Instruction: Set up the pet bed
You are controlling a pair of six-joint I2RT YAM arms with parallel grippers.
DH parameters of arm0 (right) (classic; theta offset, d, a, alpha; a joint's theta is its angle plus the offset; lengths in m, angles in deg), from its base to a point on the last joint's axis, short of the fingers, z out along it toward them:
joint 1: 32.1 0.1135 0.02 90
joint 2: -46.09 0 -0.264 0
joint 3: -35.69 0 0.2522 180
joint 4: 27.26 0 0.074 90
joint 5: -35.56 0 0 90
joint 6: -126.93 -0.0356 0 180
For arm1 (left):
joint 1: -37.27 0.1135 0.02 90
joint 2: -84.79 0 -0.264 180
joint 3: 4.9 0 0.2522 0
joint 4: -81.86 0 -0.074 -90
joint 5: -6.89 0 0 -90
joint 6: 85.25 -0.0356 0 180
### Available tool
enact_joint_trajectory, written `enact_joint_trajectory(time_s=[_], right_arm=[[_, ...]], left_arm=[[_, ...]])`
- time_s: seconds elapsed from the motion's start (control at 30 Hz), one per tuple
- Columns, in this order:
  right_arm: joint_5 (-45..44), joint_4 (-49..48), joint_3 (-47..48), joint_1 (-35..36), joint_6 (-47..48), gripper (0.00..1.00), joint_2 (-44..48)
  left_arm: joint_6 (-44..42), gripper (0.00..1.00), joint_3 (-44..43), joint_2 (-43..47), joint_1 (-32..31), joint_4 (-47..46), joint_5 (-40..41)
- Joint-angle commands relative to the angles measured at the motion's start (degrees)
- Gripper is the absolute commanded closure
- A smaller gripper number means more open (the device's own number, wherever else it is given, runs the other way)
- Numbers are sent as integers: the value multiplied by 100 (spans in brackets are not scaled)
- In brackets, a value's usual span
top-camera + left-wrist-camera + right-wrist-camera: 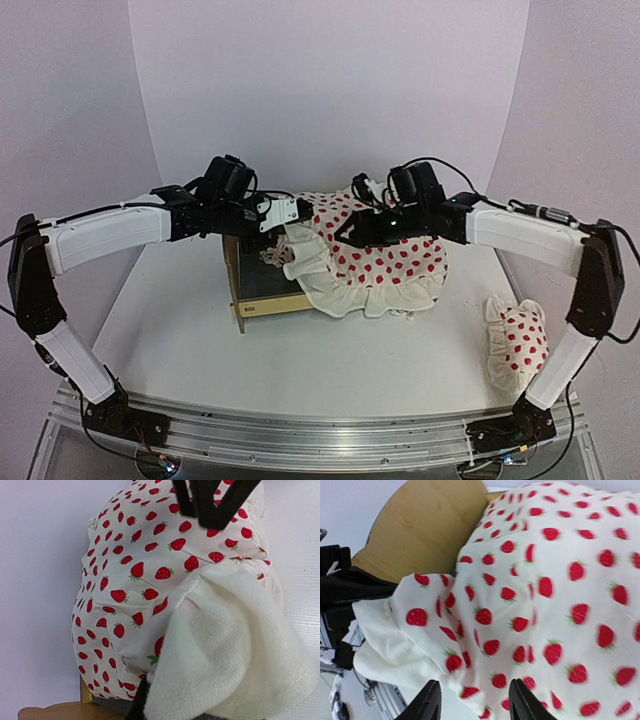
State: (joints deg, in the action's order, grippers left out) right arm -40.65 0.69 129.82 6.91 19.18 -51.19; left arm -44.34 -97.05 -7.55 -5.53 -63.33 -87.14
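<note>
Step in hand, as judged: dressing the pet bed [265, 306] with the duvet [385, 262]. The bed stands on the table [180, 320] left of centre, towards the far edge. Its long axis runs roughly parallel to the table's near edge. The headboard [420, 530] is at the end facing the table's left edge; the foot end is hidden under the duvet. The duvet is bunched over the right-hand part of the bed and spills over its near side, leaving dark base exposed by the headboard. The left gripper [292, 213] is pressed together, apparently pinching the duvet's fleecy left edge above the headboard end. The right gripper [476, 700] is spread above the duvet, gripping nothing. The next move likely calls for drawing the pinched edge out flat and square along the bed. The pillow [518, 340] lies well apart near the table's right edge, not yet placed.
</note>
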Motion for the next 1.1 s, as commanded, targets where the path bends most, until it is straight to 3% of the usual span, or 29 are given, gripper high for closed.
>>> enact_joint_trajectory(time_s=[0.0, 0.07, 0.13, 0.23, 0.3, 0.37, 0.53, 0.77, 0.93, 1.07], right_arm=[[-1857, -303, -629, 499, 126, 53, 1151], [-1884, -788, -1051, 877, 258, 55, 1385], [-1249, -1604, -1560, 1155, 225, 58, 1429], [-642, -3049, -1871, 1489, 19, 64, 1050], [-475, -3525, -1764, 1678, 17, 64, 647], [-410, -4104, -1637, 1820, 6, 65, 180], [-1192, -6305, -1710, 1894, -546, 74, -860], [-2459, -6484, -997, 1896, -1071, 78, -2094], [-3686, -6480, -850, 1882, -900, 77, -2454], [-4019, -6359, -623, 1789, -834, 78, -2623]], left_arm=[[246, 100, -295, -11, 33, 13, -129], [315, 100, -379, -69, 47, 41, -172], [389, 100, -530, -129, 64, 107, -230], [477, 100, -667, -204, 106, 218, -269], [563, 100, -729, -217, 129, 281, -300], [638, 100, -783, -224, 152, 346, -326], [758, 100, -843, -197, 177, 390, -356], [785, 100, -875, -168, 196, 404, -432], [745, 100, -817, -101, 193, 373, -440], [702, 100, -785, -59, 187, 360, -482]])
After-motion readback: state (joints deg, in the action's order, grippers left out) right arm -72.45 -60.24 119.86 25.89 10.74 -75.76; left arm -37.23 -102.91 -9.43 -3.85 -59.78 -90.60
